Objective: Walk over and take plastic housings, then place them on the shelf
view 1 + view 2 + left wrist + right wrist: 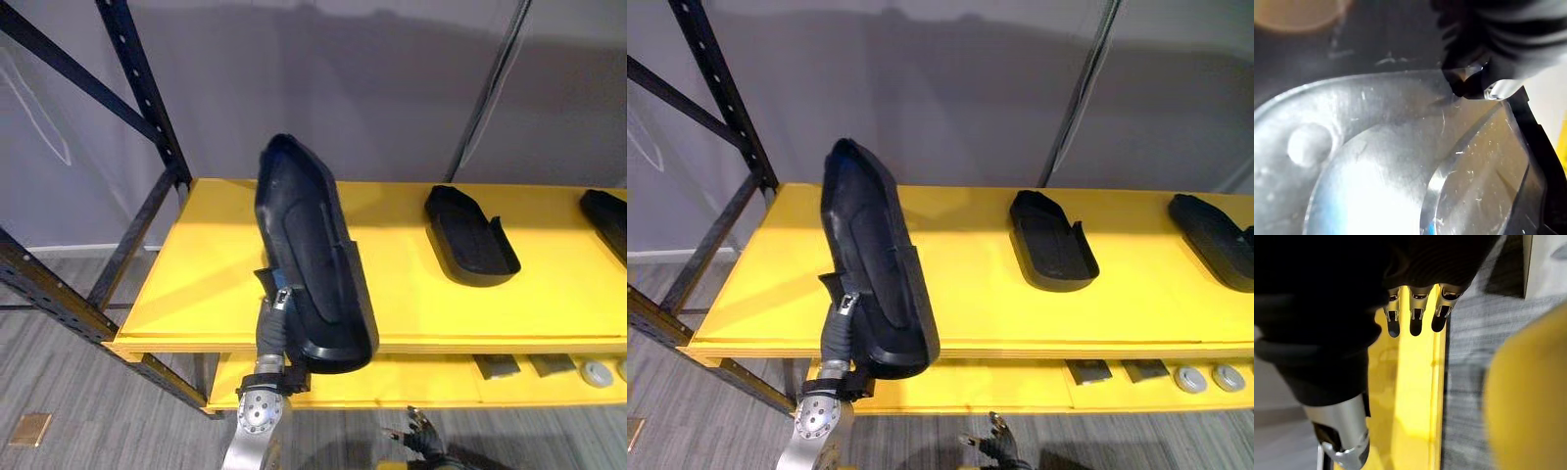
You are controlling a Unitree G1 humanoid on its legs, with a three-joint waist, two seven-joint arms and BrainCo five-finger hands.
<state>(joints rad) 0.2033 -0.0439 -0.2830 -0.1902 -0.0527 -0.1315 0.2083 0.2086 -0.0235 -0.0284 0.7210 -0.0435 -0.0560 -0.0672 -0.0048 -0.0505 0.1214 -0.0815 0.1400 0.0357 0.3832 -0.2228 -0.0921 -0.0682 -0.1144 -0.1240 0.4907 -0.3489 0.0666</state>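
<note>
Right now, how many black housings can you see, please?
3 housings: one held by the left hand over the shelf, one lying mid-shelf, one cut off at its right.

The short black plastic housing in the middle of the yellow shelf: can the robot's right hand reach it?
Probably yes, once lifted. The right hand hangs open below the yellow shelf, and bare board lies before the short black plastic housing.

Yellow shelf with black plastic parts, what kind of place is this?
Probably a warehouse or factory storeroom: dark metal rack, yellow shelf boards, black plastic housings laid out, small parts below.
</note>
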